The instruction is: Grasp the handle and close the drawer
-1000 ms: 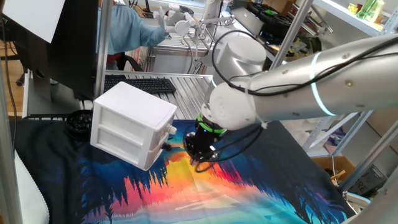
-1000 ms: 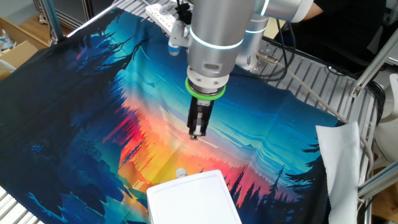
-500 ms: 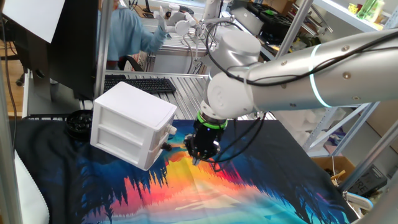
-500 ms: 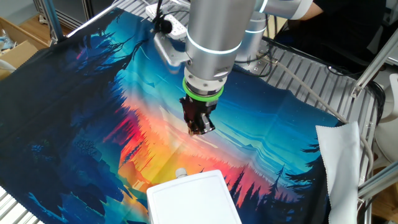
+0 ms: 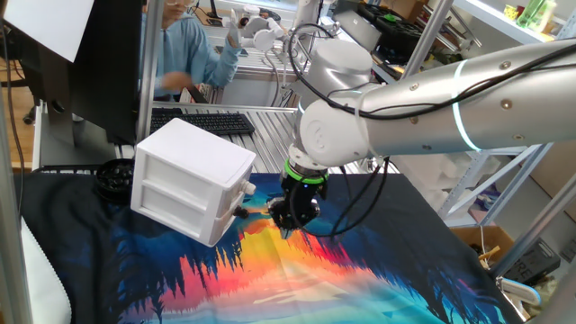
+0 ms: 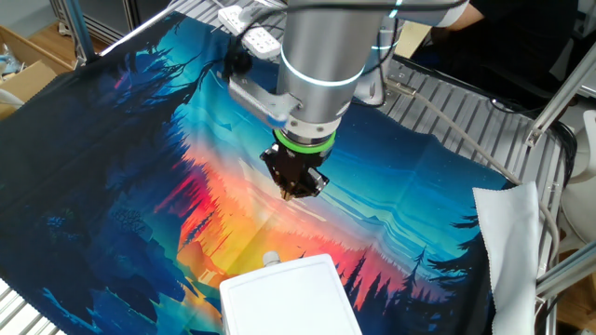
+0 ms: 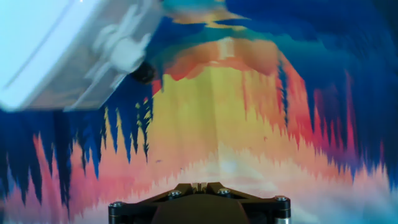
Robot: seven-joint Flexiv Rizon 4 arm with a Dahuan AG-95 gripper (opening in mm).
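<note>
A black round object (image 5: pixel 114 177) lies behind and left of the white two-drawer cabinet (image 5: pixel 184 175), which sits on a colourful forest-print cloth (image 5: pixel 324 270). The bottom drawer (image 5: pixel 175 213) fronts the cabinet's lower half; its dark handle (image 5: pixel 240 212) sits at the cabinet's right front corner, below the paler top knob (image 5: pixel 247 186). Just right of the cabinet, apart from the handle, the gripper (image 5: pixel 290 223) hangs well above the cloth, pointing down. Its jaws are closed. A keyboard (image 5: pixel 205 122) lies behind the cabinet.
</note>
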